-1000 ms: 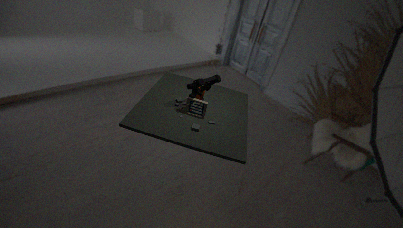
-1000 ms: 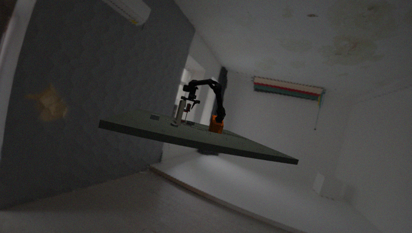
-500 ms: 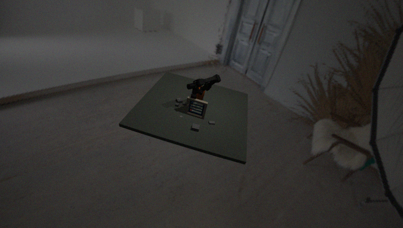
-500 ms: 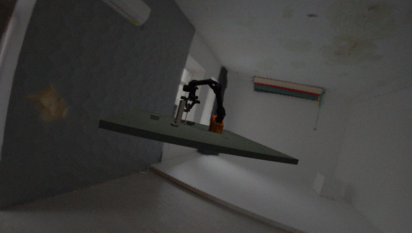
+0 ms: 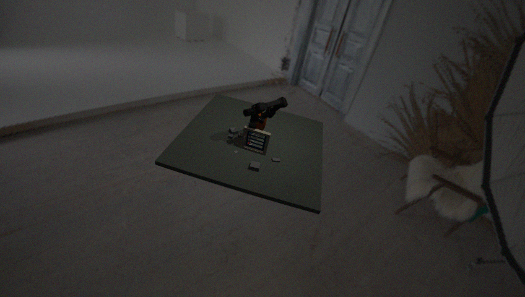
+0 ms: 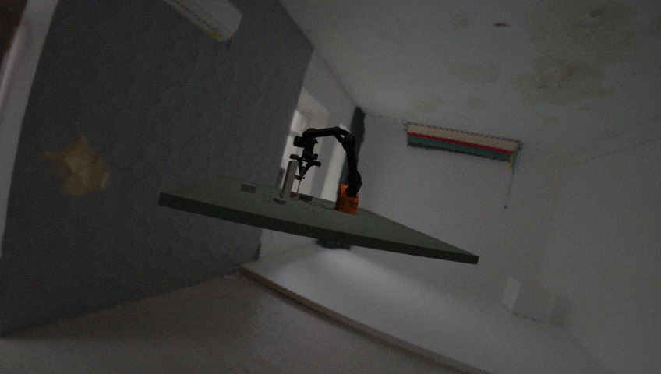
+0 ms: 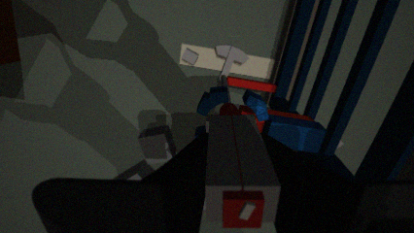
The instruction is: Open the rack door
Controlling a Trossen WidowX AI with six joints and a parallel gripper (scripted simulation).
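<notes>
The door's upright handle (image 7: 238, 150) is a pair of long grey halves with only a thin red line between them and a red end facing the wrist camera. My gripper (image 7: 232, 140) (image 6: 301, 174) is shut on the handle, a black finger on each side. The door (image 7: 297, 29) shows blue bars at the right of the wrist view. In the top view its blue grid sits within the pale frame (image 5: 257, 130) (image 6: 288, 180) and looks closed or nearly so; the exact angle cannot be told. Red and blue latch parts lie beyond the handle, partly hidden.
The green table (image 5: 206, 158) (image 6: 371, 231) carries grey blocks: one block (image 5: 254, 165) and a smaller block (image 5: 275, 159) stand before the frame, another block (image 5: 233, 130) near the arm. A dark block (image 7: 155, 143) lies left of the handle. The arm's orange base (image 6: 347, 201) stands behind the door.
</notes>
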